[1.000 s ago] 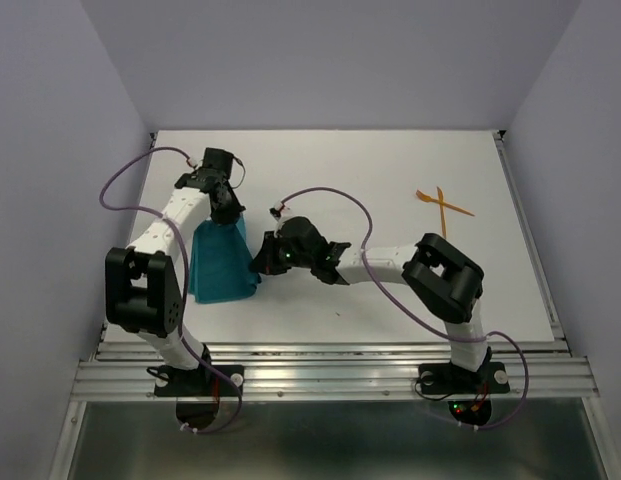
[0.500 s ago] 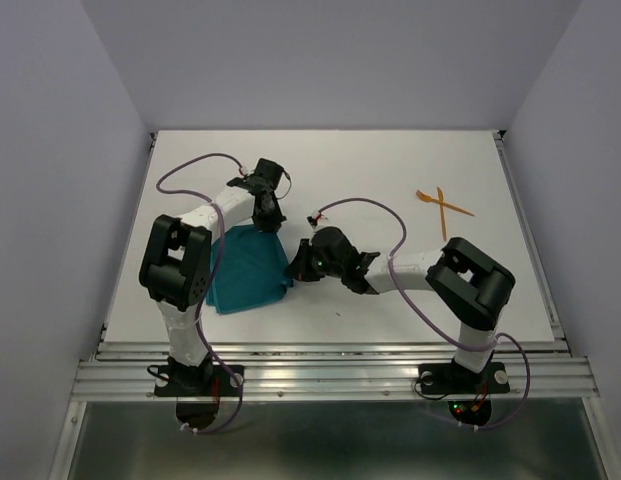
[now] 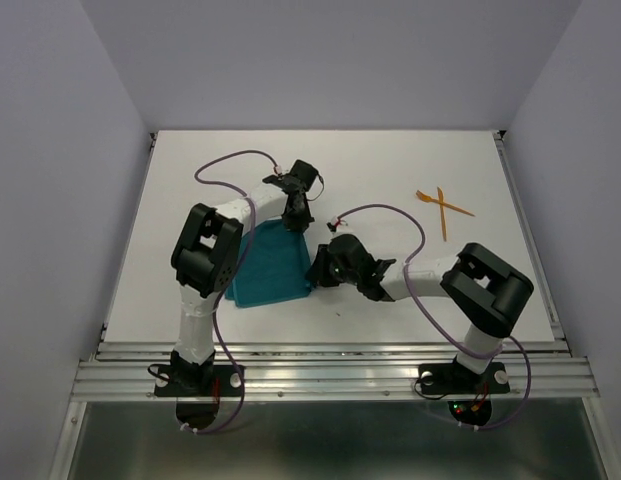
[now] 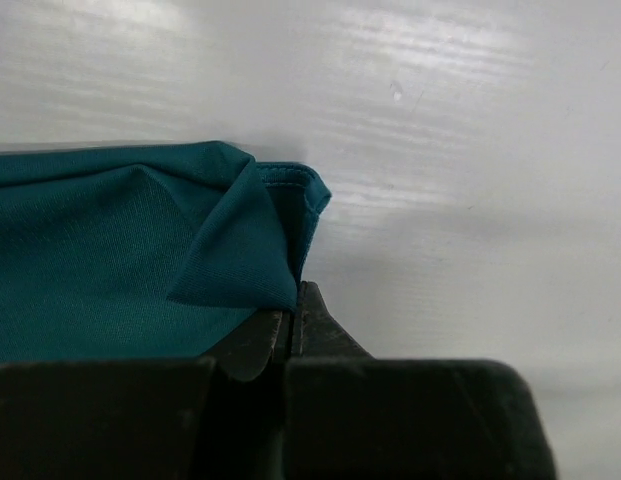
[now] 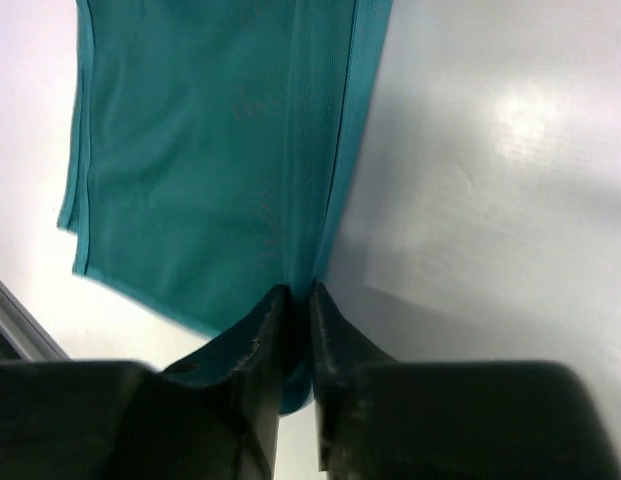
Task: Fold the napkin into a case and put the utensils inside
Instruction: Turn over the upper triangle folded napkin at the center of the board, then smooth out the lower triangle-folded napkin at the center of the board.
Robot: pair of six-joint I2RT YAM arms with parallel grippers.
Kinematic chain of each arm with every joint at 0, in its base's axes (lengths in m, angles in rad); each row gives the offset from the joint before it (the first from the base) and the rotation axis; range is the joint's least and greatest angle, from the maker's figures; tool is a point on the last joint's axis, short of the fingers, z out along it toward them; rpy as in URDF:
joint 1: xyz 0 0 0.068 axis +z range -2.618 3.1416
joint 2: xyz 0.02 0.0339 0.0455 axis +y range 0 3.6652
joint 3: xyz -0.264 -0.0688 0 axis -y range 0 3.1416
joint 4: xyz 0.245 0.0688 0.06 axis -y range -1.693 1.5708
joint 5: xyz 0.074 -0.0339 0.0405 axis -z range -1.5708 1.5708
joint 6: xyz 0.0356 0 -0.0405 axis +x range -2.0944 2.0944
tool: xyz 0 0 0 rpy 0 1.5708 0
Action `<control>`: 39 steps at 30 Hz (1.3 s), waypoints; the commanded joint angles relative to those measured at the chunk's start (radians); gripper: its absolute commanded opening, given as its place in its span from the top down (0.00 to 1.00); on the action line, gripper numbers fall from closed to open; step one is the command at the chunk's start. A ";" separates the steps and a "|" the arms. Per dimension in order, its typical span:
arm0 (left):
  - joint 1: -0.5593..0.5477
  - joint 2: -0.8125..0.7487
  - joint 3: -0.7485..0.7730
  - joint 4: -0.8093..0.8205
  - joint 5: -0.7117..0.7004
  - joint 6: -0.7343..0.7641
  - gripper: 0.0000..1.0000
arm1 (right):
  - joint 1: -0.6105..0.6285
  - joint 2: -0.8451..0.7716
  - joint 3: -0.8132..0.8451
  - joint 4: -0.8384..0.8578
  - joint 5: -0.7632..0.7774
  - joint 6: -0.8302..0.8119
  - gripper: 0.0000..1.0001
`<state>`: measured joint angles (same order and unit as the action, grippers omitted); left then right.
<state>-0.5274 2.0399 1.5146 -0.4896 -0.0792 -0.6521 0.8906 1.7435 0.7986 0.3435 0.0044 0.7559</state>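
On the white table (image 3: 390, 160), left of centre, the folded teal napkin (image 3: 275, 270) is pinched at its far corner by the closed left gripper (image 3: 295, 222). Its right edge is held in the barely parted right gripper (image 3: 315, 272).

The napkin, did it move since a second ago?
Yes. The napkin slid to the right, nearer the orange utensils, which stayed where they were.

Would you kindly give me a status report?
Left gripper pinching teal cloth napkin corner; right gripper pinching its edge. Orange plastic utensils far right, crossed. Nothing obstructing.
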 commanded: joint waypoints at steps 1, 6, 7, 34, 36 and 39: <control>0.004 0.028 0.114 0.131 -0.108 0.015 0.89 | 0.033 -0.047 -0.059 -0.101 -0.064 -0.010 0.72; -0.031 0.043 0.186 0.097 -0.111 0.055 0.55 | 0.033 -0.093 -0.104 -0.118 -0.020 -0.010 0.49; -0.037 0.043 0.196 0.089 -0.116 0.060 0.55 | 0.033 -0.116 -0.117 -0.129 -0.011 -0.012 0.48; 0.058 -0.173 0.040 0.028 -0.140 0.135 0.54 | -0.185 -0.207 0.017 -0.291 -0.131 -0.058 0.55; 0.120 -0.245 -0.072 0.054 -0.114 0.138 0.53 | -0.185 -0.167 0.036 -0.282 -0.203 -0.081 0.56; 0.200 -0.334 -0.213 0.074 -0.093 0.149 0.52 | -0.173 -0.142 0.025 -0.271 -0.271 -0.102 0.57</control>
<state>-0.4129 1.8393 1.4311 -0.4374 -0.1837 -0.5163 0.7071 1.5810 0.8043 0.0551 -0.1322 0.7010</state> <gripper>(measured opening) 0.470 0.438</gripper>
